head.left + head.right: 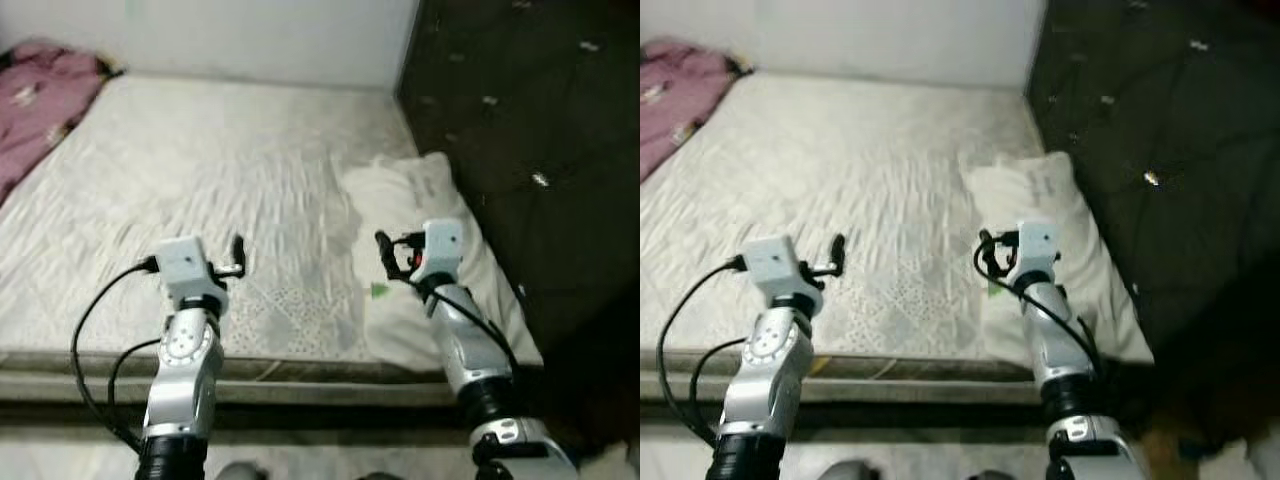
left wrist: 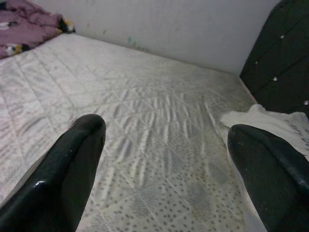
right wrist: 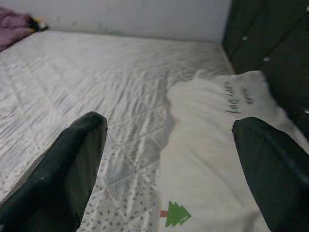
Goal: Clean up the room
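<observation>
At the near edge of the bed (image 1: 200, 180), both grippers hover with fingers spread wide and nothing held: the left gripper (image 1: 236, 256) over bare quilted mattress, the right gripper (image 1: 392, 255) over the near end of the white pillow (image 1: 420, 200), which lies along the bed's right edge beside the dark headboard (image 1: 520, 120). Judged step: approach, nothing yet grasped. The next move likely calls for lowering the right gripper onto the pillow. A pink blanket (image 1: 40, 100) at the far-left corner is cut off; the pillow's print is partly legible.
</observation>
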`<state>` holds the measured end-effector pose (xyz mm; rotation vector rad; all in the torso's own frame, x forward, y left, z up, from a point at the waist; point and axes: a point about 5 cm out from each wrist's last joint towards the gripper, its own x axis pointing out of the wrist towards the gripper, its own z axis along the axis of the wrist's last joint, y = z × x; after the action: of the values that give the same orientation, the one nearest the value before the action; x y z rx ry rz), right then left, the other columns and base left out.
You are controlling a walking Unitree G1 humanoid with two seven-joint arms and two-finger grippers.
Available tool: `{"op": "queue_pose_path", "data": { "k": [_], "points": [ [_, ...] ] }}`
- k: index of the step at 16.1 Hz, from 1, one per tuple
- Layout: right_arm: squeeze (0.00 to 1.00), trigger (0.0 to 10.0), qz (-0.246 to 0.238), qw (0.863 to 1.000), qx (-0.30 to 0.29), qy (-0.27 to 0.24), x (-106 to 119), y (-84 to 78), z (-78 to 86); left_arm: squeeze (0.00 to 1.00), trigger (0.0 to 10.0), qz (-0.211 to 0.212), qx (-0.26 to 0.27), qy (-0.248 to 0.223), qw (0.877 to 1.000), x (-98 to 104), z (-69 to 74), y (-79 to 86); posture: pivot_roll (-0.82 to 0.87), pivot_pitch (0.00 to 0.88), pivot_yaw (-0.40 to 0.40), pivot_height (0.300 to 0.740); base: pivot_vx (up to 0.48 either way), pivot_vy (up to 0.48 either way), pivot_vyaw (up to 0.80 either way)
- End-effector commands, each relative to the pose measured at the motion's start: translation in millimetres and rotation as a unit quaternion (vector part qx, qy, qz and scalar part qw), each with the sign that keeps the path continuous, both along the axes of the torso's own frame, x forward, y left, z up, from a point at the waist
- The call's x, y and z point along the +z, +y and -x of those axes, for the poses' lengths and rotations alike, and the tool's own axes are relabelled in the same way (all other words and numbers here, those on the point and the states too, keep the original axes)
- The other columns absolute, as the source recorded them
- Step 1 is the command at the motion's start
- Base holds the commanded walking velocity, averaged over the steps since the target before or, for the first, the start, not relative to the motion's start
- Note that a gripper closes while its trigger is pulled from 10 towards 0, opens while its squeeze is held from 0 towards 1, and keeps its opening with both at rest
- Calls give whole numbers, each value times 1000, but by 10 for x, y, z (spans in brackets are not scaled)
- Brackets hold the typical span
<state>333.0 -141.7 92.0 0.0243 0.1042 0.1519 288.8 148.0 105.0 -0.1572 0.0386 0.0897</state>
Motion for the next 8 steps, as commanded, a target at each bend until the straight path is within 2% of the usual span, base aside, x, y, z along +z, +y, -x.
{"op": "queue_pose_path", "data": {
  "k": [1,3,5,7,8],
  "points": [
    [0,10000,-6,1000,6,-4,37,58,-23,0,10000,-2,2,-2,1000,24,0,18,6,0,-31,740,0,480,0],
    [0,10000,-5,1000,7,-4,37,57,-23,0,10000,1,12,-7,1000,34,10,43,7,0,-32,740,0,366,0],
    [0,10000,-11,1000,8,-13,56,59,-20,0,10000,-12,17,-17,1000,58,24,65,9,0,-33,740,0,0,0],
    [0,10000,-1,998,-22,-57,183,-9,-16,0,10000,-47,92,-14,995,58,81,290,13,0,-32,740,0,0,0],
    [0,10000,15,997,-39,-70,217,-53,-9,0,10000,-43,108,-15,993,58,110,361,17,0,-34,740,0,0,0]
  ]
}}
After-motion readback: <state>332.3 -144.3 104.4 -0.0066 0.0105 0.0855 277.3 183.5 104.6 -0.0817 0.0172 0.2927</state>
